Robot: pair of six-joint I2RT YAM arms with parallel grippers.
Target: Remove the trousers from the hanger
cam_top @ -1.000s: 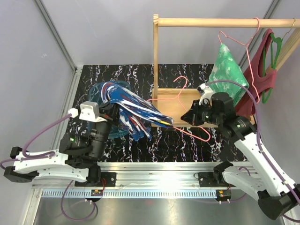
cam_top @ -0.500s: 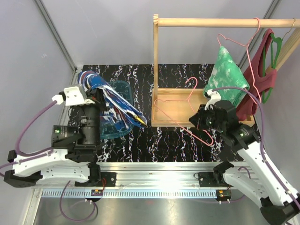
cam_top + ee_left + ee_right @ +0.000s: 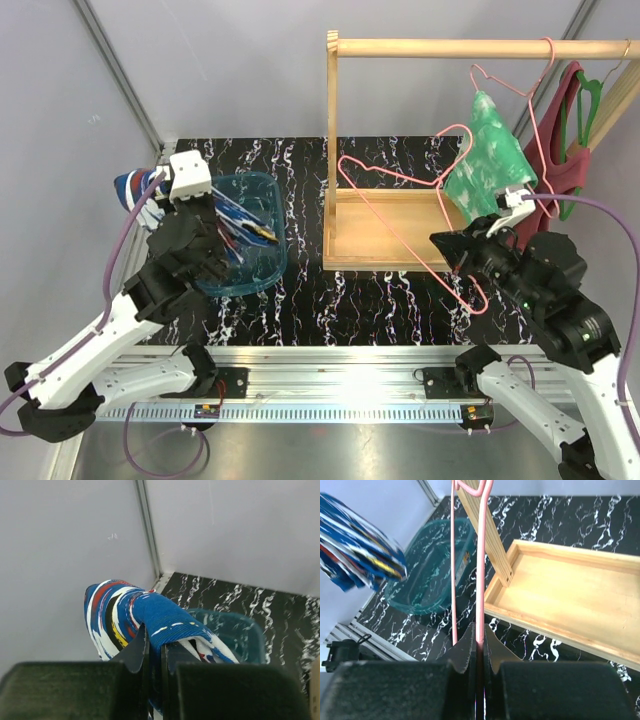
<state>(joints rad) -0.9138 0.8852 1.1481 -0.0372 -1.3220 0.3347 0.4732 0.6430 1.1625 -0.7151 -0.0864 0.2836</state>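
Note:
The blue trousers (image 3: 135,188) with white, red and yellow patches hang from my left gripper (image 3: 170,200), which is shut on a fold of them (image 3: 150,615). They drape over the teal bin (image 3: 270,255) at the left, beside the wall. My right gripper (image 3: 450,245) is shut on the wire of a bare pink hanger (image 3: 480,580), held tilted above the wooden tray (image 3: 385,225). The green mottled trousers (image 3: 485,150) hang on a second pink hanger (image 3: 520,85) on the wooden rail (image 3: 480,47).
A maroon sleeveless top (image 3: 560,140) hangs on a green hanger at the far right of the rail. The rack's upright post (image 3: 331,150) stands between the bin and the tray. Grey walls close in on the left and at the back.
The blue trousers have come off the pink hanger. My left arm swung them left and back over the bin. My right gripper lifted the bare hanger up and to the right.

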